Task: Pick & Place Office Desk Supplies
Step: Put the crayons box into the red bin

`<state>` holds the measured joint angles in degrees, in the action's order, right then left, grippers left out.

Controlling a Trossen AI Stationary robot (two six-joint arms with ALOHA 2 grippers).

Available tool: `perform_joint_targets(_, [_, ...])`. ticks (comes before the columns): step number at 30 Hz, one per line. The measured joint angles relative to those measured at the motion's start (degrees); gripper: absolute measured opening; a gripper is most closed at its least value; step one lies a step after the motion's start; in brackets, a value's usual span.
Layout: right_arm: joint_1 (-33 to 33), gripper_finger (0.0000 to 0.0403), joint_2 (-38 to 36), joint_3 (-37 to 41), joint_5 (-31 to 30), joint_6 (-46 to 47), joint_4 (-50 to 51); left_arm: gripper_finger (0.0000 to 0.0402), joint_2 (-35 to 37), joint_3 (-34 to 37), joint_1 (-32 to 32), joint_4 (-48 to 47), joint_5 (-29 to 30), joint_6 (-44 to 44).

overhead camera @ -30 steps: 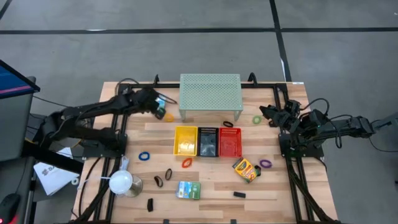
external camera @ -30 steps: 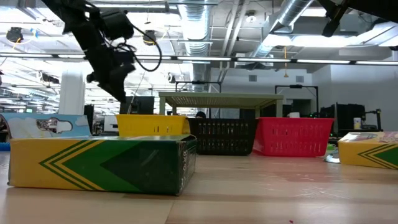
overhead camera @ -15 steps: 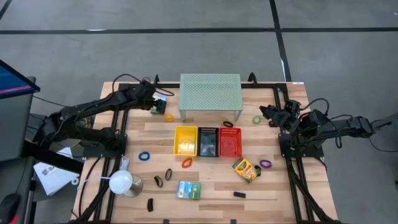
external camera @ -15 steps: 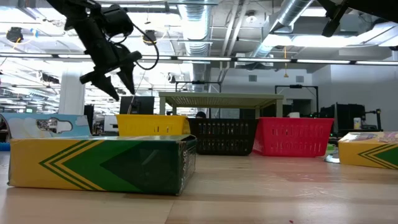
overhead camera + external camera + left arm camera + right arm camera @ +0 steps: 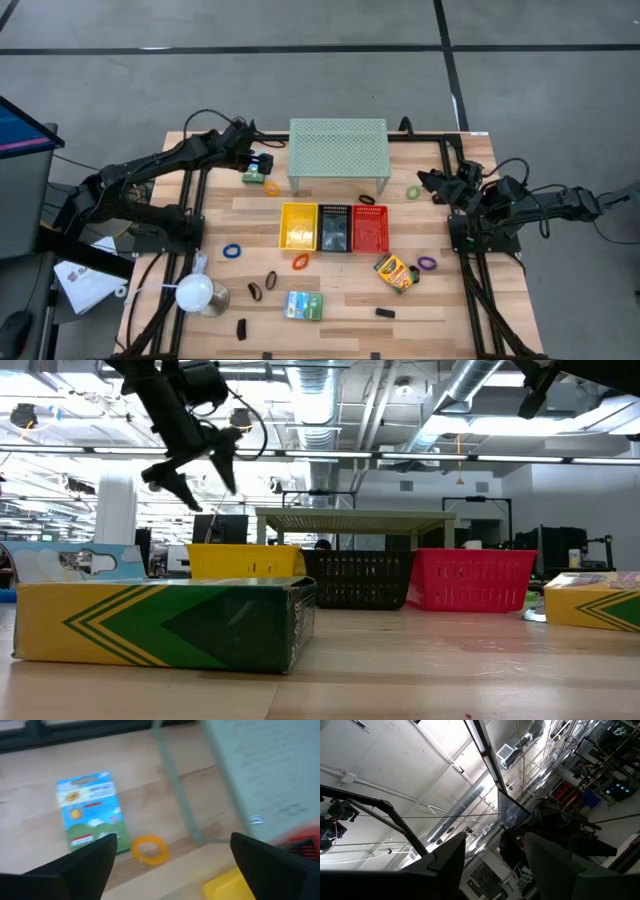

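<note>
From above, light falls evenly on the desk (image 5: 330, 290); shadows under things are short and soft, and the wood shows no strong glare. The grey floor around it looks flat and duller. At desk height the room behind is bright, with long ceiling lights (image 5: 420, 455) burning almost white across the upper frame. The crayon box (image 5: 165, 622) in the lower left is close and a little soft, perhaps just out of focus. The left wrist picture is smeared by motion: the mesh shelf (image 5: 260, 775) at upper right and the orange ring (image 5: 149, 849) have blurred edges. The right wrist picture looks up into pale glare, its dark fingers (image 5: 445, 870) in silhouette.
</note>
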<state>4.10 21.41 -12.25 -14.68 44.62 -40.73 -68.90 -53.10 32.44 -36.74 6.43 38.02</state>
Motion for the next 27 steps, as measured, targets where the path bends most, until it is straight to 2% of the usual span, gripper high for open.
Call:
perform_joint_targets(5, [0.0, 0.0201, 0.01, 0.0, 0.02, 0.0, -0.01, 0.0389, 2.46, -0.05, -0.05, 2.6, -0.91, -0.18])
perform_joint_targets(8, [0.0, 0.0201, 0.02, 0.0, 0.02, 0.01, -0.01, 0.039, 2.38, -0.05, 0.96, -0.56, -1.02, 0.78])
perform_joint_targets(13, [0.02, 0.0201, 0.0, 0.0, 0.02, 0.49, -0.19, 0.0399, -1.92, 0.01, 2.11, -8.23, -0.5, 2.69])
perform_joint_targets(27, [0.0, 0.0201, 0.0, 0.0, 0.03, 1.05, -0.2, 0.04, -16.08, -0.02, 2.39, -2.26, -0.9, 4.33])
